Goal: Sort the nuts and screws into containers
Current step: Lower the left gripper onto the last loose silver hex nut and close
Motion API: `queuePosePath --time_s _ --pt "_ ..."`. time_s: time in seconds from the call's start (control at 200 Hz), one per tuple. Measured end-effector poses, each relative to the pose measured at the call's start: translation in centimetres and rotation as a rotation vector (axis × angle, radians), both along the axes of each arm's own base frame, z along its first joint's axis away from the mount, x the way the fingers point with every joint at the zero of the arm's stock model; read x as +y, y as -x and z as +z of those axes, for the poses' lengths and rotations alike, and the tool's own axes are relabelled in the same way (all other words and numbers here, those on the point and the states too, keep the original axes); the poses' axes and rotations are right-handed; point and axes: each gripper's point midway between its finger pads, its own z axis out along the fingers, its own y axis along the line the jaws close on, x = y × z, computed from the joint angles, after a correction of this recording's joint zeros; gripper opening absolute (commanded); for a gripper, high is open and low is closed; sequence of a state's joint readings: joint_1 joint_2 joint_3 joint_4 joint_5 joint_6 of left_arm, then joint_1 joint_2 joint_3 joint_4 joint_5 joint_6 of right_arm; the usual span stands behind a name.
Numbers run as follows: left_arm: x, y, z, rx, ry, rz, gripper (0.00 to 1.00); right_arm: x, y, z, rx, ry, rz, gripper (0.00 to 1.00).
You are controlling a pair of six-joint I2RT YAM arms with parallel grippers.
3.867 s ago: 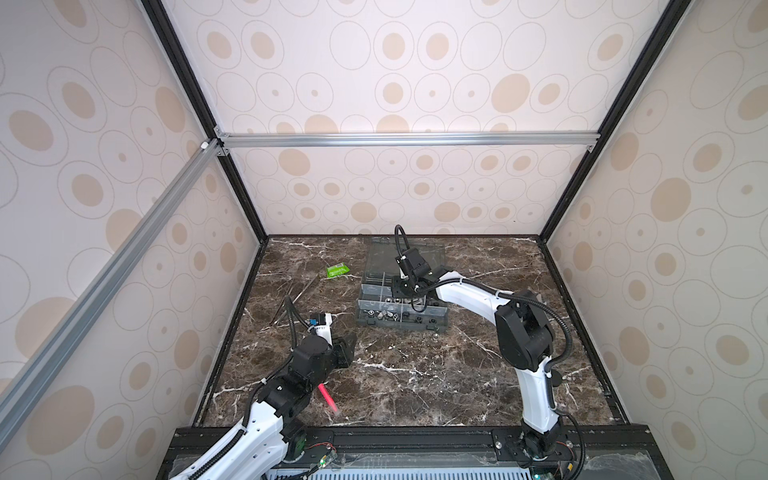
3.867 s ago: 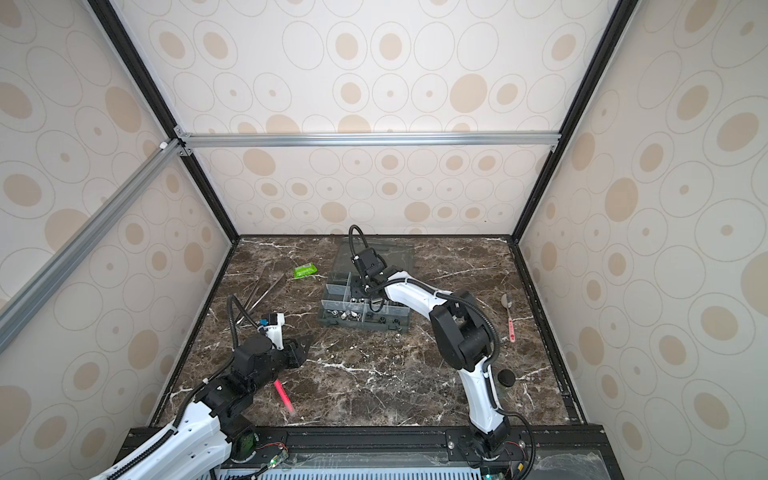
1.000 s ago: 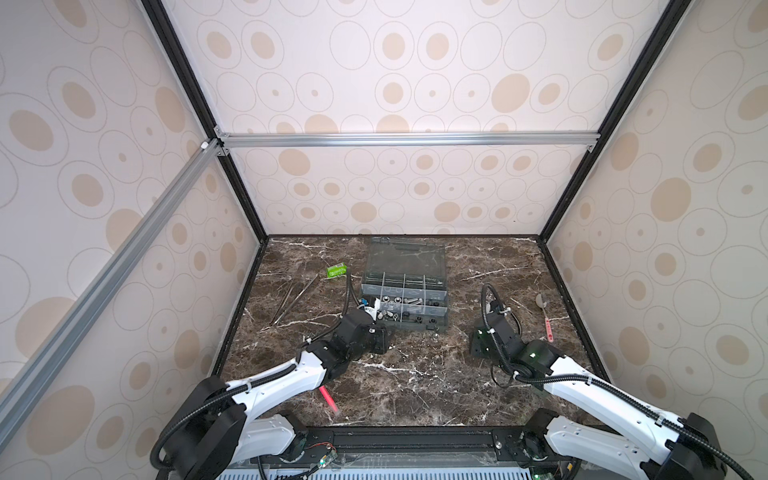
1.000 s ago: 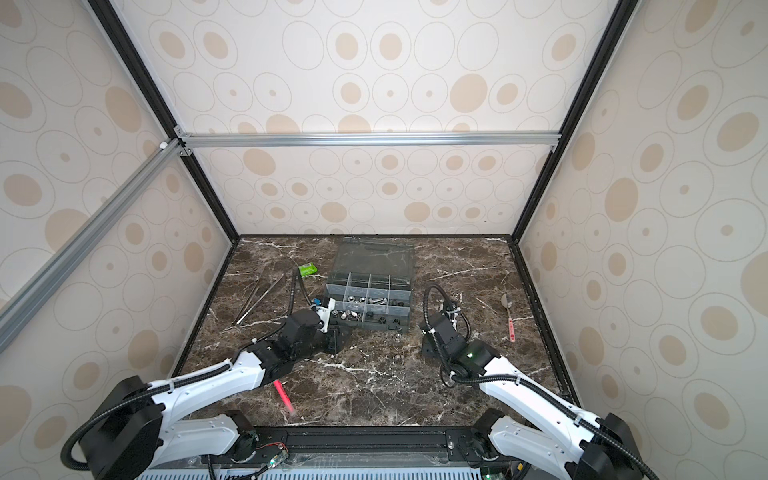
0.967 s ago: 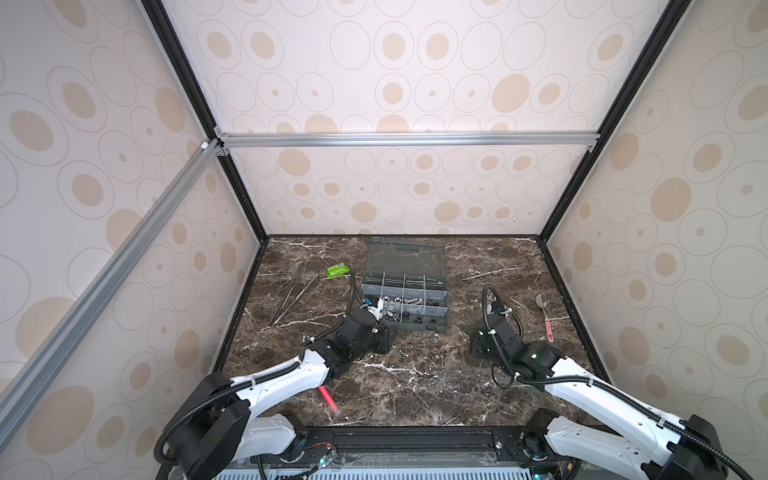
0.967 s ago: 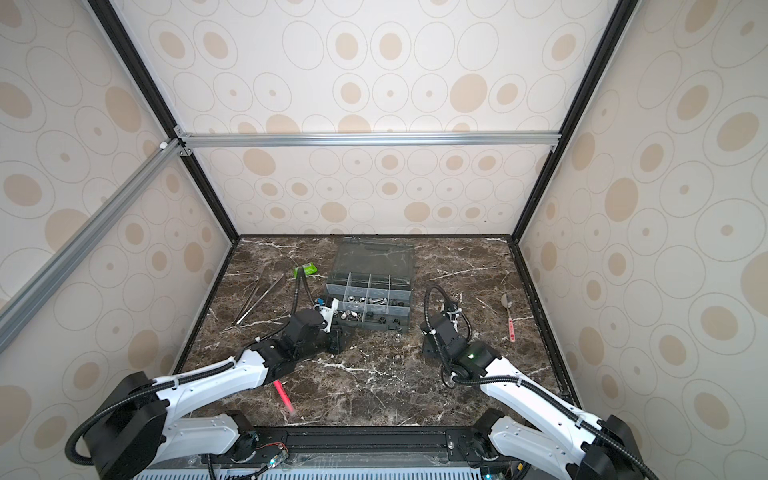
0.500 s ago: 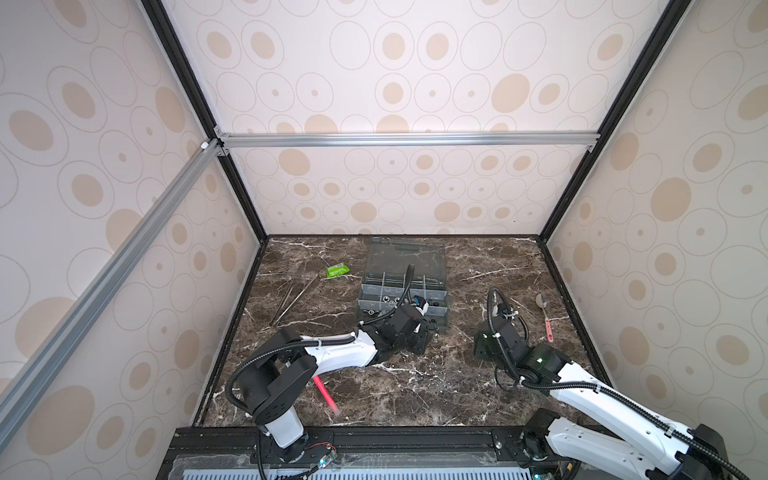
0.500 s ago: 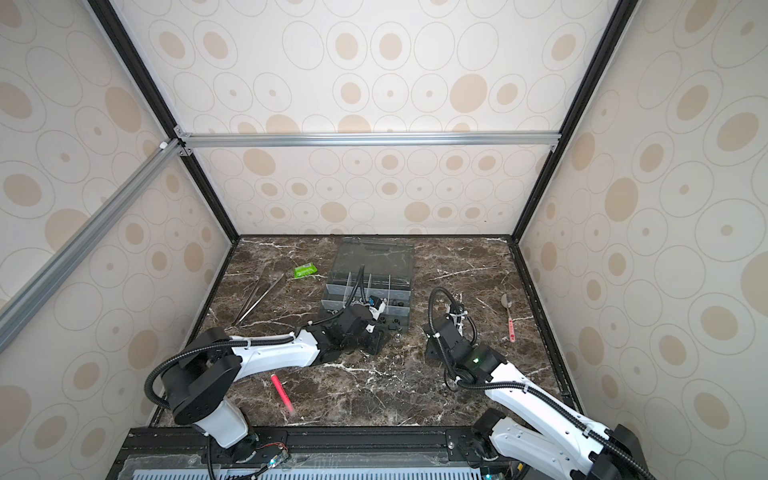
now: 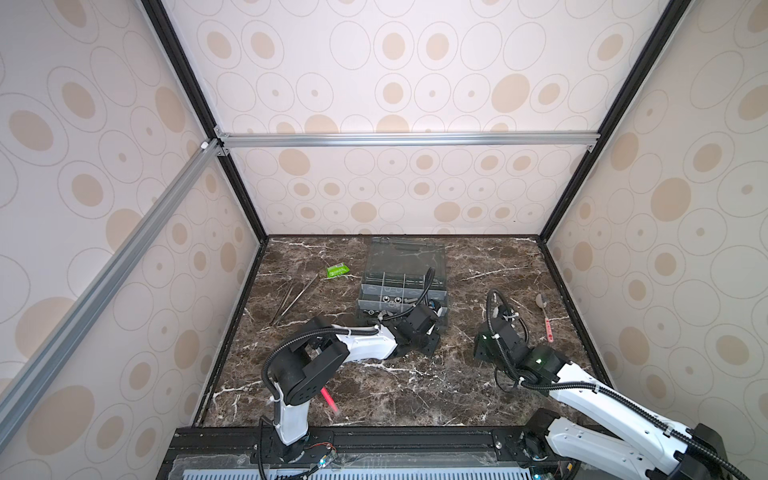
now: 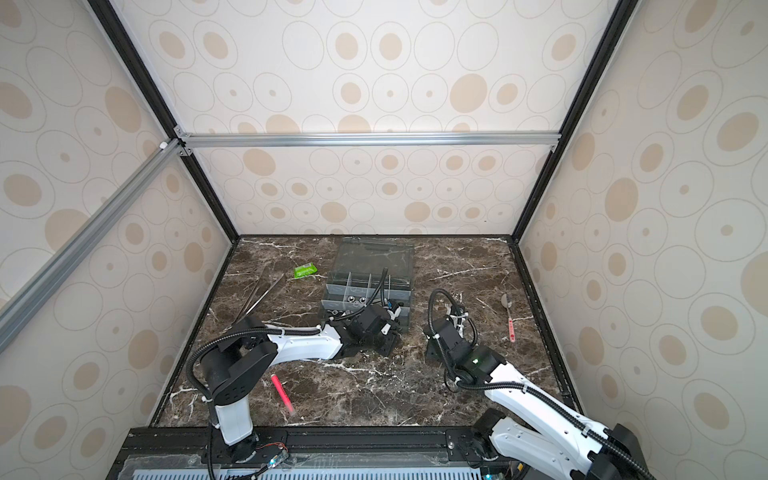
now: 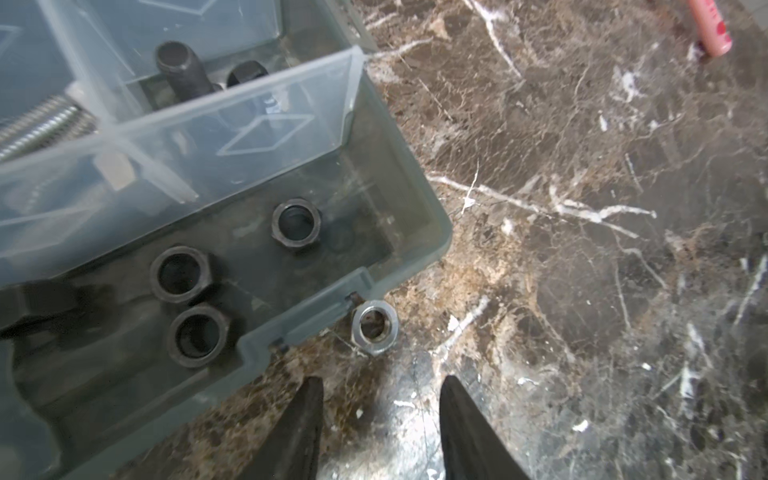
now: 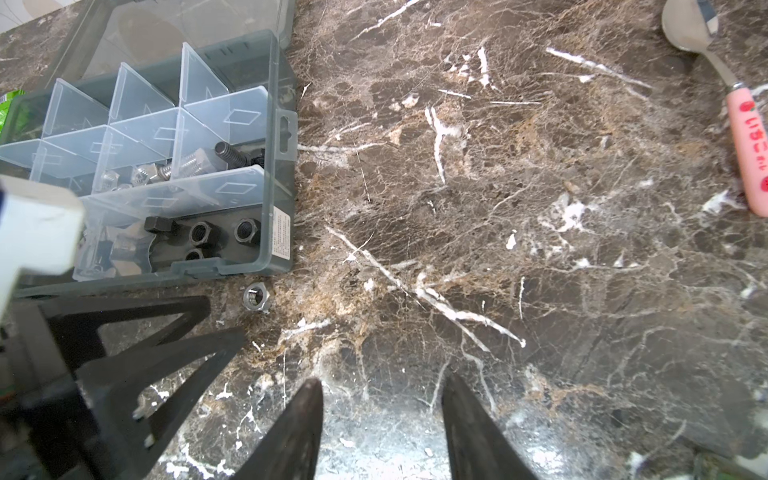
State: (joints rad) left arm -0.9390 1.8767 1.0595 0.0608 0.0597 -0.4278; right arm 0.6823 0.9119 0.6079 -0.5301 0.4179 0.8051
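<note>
Just now left gripper (image 11: 381, 382) crossed to box (image 11: 436, 237) front corner, jaws apart, empty, just short of nut (image 11: 375, 327) lying on table (image 11: 582, 249) beside box wall; right gripper (image 12: 380, 386) stood apart, idle. Pick likely next.

right gripper (image 12: 382, 380) jaws apart, nothing held; loose silver nut (image 12: 257, 297) on marble (image 12: 540, 249) just outside box (image 12: 287, 137) corner, black nuts (image 12: 247, 230) inside corner compartment (image 12: 264, 249)
</note>
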Motion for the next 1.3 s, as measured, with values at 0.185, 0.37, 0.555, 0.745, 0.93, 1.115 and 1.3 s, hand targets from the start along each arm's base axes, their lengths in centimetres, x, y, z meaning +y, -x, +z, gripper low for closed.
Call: queuePosePath --time_s 0.185,0.37,0.555,0.745,0.93,1.115,1.3 --pt "-0.1 -0.3 -0.7 -0.005 -0.023 -0.002 0.45 0.0 0.0 -0.1 0.003 -0.003 -0.001 0.50" --pt "-0.4 -0.7 -1.3 -0.011 -0.049 -0.004 0.44 0.0 0.0 -0.1 0.002 -0.008 -0.005 0.50" --pt "-0.6 -0.9 -1.7 -0.016 -0.063 -0.005 0.42 0.1 0.0 -0.2 0.004 -0.013 -0.007 0.50" --pt "-1.2 -1.3 -1.7 -0.025 -0.064 -0.004 0.39 0.1 0.1 -0.2 0.005 -0.017 -0.012 0.50" --pt "-1.6 -1.3 -1.8 -0.039 -0.072 -0.004 0.34 0.0 0.1 -0.2 0.006 -0.016 -0.012 0.50" --pt "-1.5 -1.5 -2.0 -0.064 -0.094 0.006 0.28 -0.1 0.1 -0.2 0.005 -0.011 -0.016 0.50" --pt "-1.4 -1.7 -2.1 -0.106 -0.122 0.022 0.23 -0.2 0.2 -0.3 0.009 -0.007 -0.020 0.50"
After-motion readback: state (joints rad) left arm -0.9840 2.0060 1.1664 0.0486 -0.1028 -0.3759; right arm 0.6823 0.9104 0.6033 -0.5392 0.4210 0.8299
